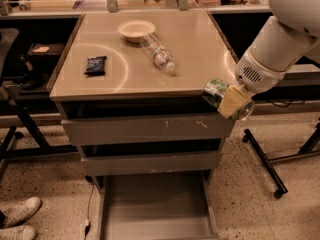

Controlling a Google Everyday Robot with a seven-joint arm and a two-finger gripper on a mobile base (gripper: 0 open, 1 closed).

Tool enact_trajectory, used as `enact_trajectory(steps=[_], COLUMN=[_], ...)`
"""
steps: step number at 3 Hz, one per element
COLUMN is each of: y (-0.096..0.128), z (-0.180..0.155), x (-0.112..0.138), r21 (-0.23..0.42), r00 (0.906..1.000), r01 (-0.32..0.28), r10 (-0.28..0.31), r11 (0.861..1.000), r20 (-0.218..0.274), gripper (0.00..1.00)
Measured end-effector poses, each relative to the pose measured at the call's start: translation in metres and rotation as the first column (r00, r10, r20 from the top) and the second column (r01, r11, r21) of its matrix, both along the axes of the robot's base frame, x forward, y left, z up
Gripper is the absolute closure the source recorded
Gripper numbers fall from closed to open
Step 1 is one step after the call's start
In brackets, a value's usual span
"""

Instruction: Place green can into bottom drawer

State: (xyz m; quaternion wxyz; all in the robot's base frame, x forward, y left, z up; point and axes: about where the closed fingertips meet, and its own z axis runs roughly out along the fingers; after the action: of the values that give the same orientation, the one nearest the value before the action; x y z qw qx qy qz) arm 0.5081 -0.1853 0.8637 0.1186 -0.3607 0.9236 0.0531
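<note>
The green can (216, 91), green-and-white patterned with silver ends, lies sideways in my gripper (228, 100). The gripper is shut on it, at the cabinet's front right corner, a little higher than the cabinet top. A pale finger pad (231, 103) covers the can's middle. The bottom drawer (155, 209) is pulled out below, a shallow grey tray with a bare floor. The can is above and to the right of it.
On the cabinet top (190, 49) lie a clear plastic bottle (157, 53), a white bowl (136, 30) and a dark packet (95, 65). Two shut upper drawers (145, 129) have scuffed fronts. A black stand leg (265, 164) is at the right. White shoes (17, 219) show at the bottom left.
</note>
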Motion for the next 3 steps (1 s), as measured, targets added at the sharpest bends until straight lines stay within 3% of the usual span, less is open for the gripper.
enact_trajectory(steps=[1, 2, 3], y=[0.005, 0.028, 0.056], z=[-0.007, -0.045, -0.119], x=[-0.008, -0.03, -0.054], r21=[0.032, 0.117, 0.179], r00=[0.9999, 0.9986, 0.986], r01=[-0.011, 0.012, 0.027], r10=[0.011, -0.006, 0.003], r11=[0.999, 0.993, 0.984], r20=[-0.009, -0.052, -0.167], gripper=[1.0, 1.0, 1.0])
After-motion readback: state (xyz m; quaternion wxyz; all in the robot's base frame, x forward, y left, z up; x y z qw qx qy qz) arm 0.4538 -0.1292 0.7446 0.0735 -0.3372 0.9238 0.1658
